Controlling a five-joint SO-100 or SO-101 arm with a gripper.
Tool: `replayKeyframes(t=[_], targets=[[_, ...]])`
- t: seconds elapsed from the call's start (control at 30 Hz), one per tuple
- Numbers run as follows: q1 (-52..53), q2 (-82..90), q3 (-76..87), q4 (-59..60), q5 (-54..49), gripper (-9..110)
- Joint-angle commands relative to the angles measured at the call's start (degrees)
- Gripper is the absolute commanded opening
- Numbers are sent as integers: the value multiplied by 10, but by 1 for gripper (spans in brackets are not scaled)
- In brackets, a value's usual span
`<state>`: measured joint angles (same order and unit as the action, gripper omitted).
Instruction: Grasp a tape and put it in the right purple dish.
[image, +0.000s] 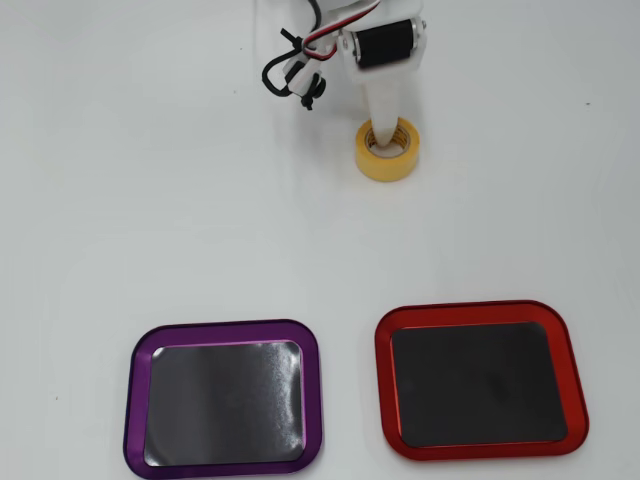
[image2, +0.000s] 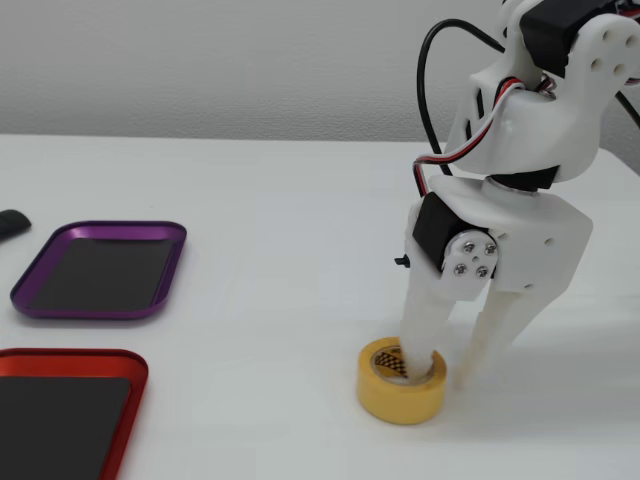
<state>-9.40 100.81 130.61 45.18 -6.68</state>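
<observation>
Resting flat on the white worktop near the arm's base, the tape, a small yellow roll with a printed core, sits at the top centre of the overhead view and low and right of centre in the fixed view. End effector: white, two-fingered, pointing down, one finger planted inside the roll's core, the other outside the roll on its right side in the fixed view, so the roll's wall lies between them; the jaws are narrowed around that wall, though whether both fingers press it firmly cannot be told. In the overhead view only one finger shows, reaching down into the core. Purple dish: shallow rounded rectangle, shiny purple rim, dark inner mat, lower left in the overhead view, well apart from the tape; seen at far left in the fixed view. Red dish: same shape, red rim, dark mat, beside the purple one at lower right overhead, bottom-left corner in the fixed view. Both dishes hold nothing.
</observation>
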Motion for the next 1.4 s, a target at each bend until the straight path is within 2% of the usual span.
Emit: replayKeyframes(t=[0.0, 0.17, 0.37, 0.6, 0.7, 1.0, 1.17, 1.37], targets=[[-5, -5, -20, 2, -17, 0], [1, 30, -79, 18, -17, -1], [2, 204, -127, 51, -36, -1], [4, 425, -87, 25, -186, -1], [20, 466, -15, -30, -253, -1], [167, 465, 199, -381, -277, -1], [181, 404, 208, -436, -277, -1], [181, 214, 99, -475, -271, -1]])
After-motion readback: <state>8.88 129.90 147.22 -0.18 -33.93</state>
